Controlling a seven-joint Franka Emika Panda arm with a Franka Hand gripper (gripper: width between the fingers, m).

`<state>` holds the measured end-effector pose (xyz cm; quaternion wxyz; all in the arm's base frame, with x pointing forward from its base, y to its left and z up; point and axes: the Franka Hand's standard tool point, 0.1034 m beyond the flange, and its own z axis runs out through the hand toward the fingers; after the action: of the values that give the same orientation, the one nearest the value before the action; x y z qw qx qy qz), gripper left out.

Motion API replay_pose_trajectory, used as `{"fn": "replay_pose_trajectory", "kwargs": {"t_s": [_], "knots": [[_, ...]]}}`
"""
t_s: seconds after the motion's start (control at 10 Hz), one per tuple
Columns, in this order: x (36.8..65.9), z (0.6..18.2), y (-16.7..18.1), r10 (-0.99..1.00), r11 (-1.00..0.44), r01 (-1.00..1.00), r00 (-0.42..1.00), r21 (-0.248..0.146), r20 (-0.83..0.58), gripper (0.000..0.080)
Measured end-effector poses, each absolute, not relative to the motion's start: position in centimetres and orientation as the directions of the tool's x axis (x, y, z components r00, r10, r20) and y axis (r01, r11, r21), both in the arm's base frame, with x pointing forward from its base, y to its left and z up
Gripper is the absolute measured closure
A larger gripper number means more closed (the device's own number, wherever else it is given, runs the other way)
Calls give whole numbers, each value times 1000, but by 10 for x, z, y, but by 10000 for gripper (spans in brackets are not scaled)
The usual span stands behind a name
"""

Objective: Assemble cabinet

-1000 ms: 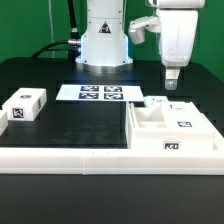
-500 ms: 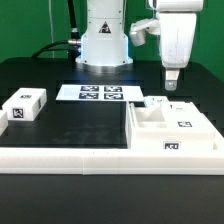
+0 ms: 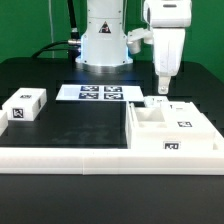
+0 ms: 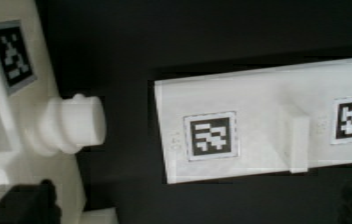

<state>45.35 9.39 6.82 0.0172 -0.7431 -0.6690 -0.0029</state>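
The cabinet (image 3: 150,146) sits at the lower right of the exterior view, touching a long white rail (image 3: 60,155). The gripper (image 3: 161,90) hangs just above the cabinet's far edge, its fingers apart. A small tagged block (image 3: 25,105) lies at the left, and the marker board (image 3: 100,93) lies mid-frame.

- No legible text, brand or number anywhere.
- Only coded black-and-white square tags, not readable by eye:
- four on the marker board (image 3: 99,93), toward the far edge
- front and top of the cabinet (image 3: 150,140), near edge
- block (image 3: 26,104), exterior view's left edge
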Motion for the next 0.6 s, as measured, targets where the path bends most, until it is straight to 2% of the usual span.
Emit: {"fn": "replay_pose_trajectory", "kwargs": {"t_s": [0.3, 0.4, 0.6], "knots": [[451, 66, 94, 994, -105, 994, 105, -27, 27, 2], [443, 58, 94, 994, -103, 994, 105, -46, 25, 2], [427, 45, 100, 994, -95, 995, 96, -22, 51, 2]]}}
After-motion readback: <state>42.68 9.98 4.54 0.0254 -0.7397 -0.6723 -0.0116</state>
